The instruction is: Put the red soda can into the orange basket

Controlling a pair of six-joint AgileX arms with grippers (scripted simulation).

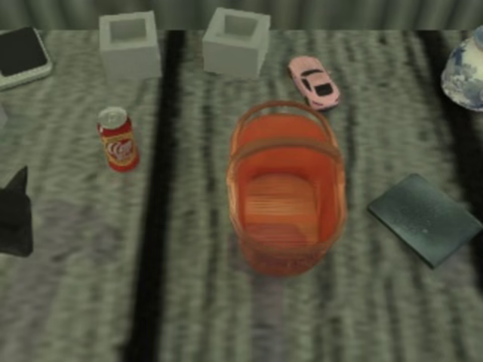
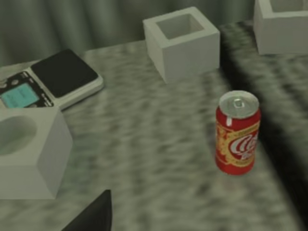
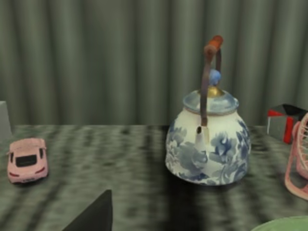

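The red soda can (image 1: 118, 139) stands upright on the table's left part, silver top up; the left wrist view shows the can (image 2: 237, 133) standing free. The orange basket (image 1: 285, 188) sits at the table's middle, well to the can's right, its handle arched across and nothing inside. My left gripper (image 1: 15, 213) hangs at the left edge, nearer the front than the can and apart from it. One of its dark fingers (image 2: 96, 216) shows, set wide of centre, so the gripper is open. My right arm is outside the top view; one of its fingers (image 3: 96, 215) shows, also wide.
Two white open boxes (image 1: 130, 44) (image 1: 237, 41) stand at the back, with a scale (image 1: 21, 56) at the back left. A pink toy car (image 1: 314, 81) lies behind the basket, a dark book (image 1: 425, 219) to its right, and a blue-white teapot (image 3: 208, 139) at the far right.
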